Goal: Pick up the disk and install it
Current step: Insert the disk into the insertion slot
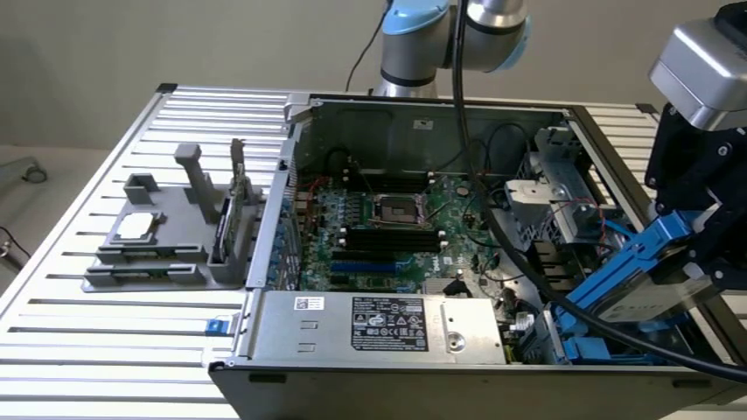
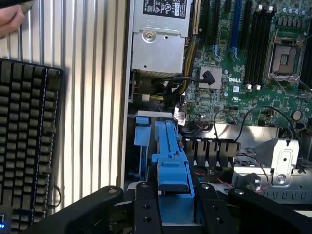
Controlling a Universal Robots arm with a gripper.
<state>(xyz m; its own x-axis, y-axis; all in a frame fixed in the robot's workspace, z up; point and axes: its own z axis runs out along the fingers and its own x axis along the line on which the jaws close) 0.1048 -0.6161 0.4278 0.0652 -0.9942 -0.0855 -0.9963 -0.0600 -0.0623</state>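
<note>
Disk, likely stiff, heavy and shock-shy, sits clamped between my fingers by its blue frame; tilted over the computer case. Frame edges seem safest.

On the slatted table the parts holder lies at the exterior view's left of the open case; inside, the power supply sits near, the motherboard behind it (the disk hangs tilted in the gripper over the case's near corner at the exterior view's right)

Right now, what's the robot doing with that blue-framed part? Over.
Gripper shut on the disk. Disk tilted above open case, not seated. Black cable loops close by.
</note>
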